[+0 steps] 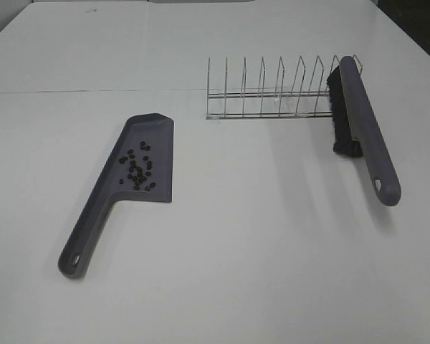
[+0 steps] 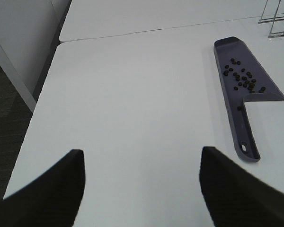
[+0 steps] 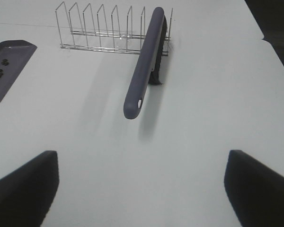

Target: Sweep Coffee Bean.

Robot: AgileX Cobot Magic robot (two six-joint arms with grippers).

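No readable writing: coffee beans (image 1: 137,170) in dustpan (image 1: 158,136).

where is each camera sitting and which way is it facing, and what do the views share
Exterior high: above, looking down the white table; no robot part shows.
Left wrist: low behind the open left end effector, facing the grey plastic dustpan holding dark coffee beans.
Right wrist: low behind the open right end effector, facing the grey-handled brush leaning on the wire rack.
Shared: all three show dustpan, beans and rack.
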